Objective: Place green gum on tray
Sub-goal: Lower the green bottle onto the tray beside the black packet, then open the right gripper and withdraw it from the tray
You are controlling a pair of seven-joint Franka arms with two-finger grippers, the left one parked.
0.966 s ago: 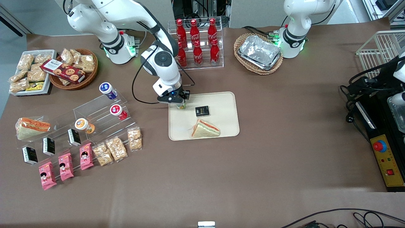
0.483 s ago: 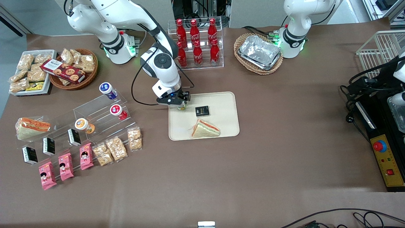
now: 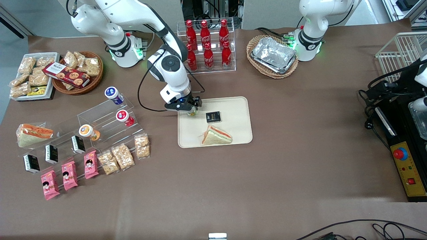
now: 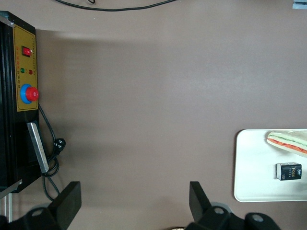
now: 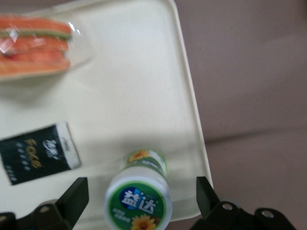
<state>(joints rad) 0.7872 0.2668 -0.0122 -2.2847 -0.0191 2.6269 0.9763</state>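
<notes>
On the tray [image 3: 233, 128], nearest the front camera lies the sandwich [image 3: 216, 136], then the black packet [image 3: 213, 116]. Beside it the green gum [image 5: 138, 199] stands upright near the rim, between the released claw's [image 5: 139, 201] spread fingers [image 5: 72, 199], untouched; from the front the claw half hides it.

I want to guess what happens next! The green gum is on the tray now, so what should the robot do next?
Probably lift the gripper straight up and away. The green gum stands upright on the tray, beside the black packet, and the jaws are spread wide, clear of it on both sides. Rising straight should avoid tipping it.
</notes>
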